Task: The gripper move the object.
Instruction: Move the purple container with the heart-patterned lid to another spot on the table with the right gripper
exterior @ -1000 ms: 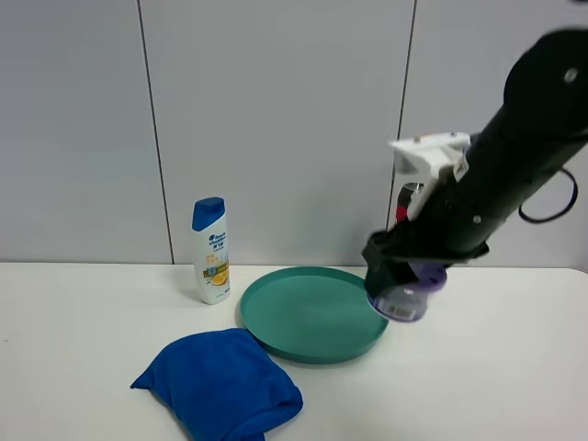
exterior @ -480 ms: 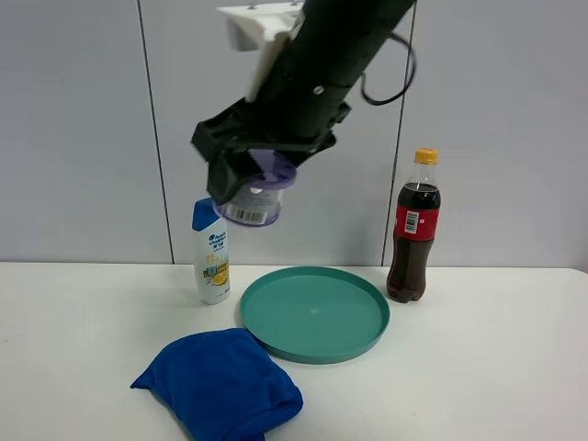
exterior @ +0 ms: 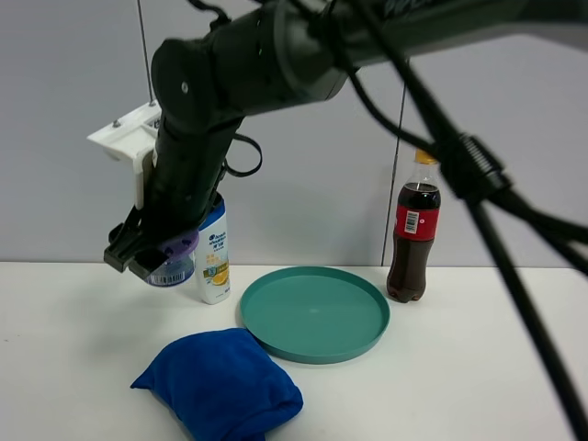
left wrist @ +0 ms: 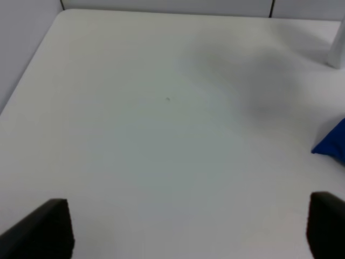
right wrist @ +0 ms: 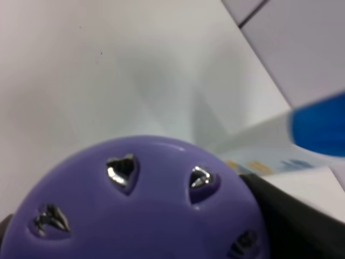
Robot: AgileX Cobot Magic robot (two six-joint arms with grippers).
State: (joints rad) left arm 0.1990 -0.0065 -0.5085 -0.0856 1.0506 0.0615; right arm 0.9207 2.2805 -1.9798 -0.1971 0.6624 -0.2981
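Over the left of the table (exterior: 64, 358) my right hand (exterior: 152, 260) is clamped on the lilac-lidded jar (exterior: 174, 267), up in the air beside the shampoo bottle (exterior: 215, 262), so carry step I reckon, next is lowering it flat and letting go.

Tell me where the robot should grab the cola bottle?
Probably grip the cola bottle around its round middle, near the label, coming in level from the front. It stands upright and tall, with the wall behind and the green plate close beside it.

the jar (exterior: 171, 270) has a glossy plastic lid (right wrist: 140, 210); the table (left wrist: 161, 135) looks matt.
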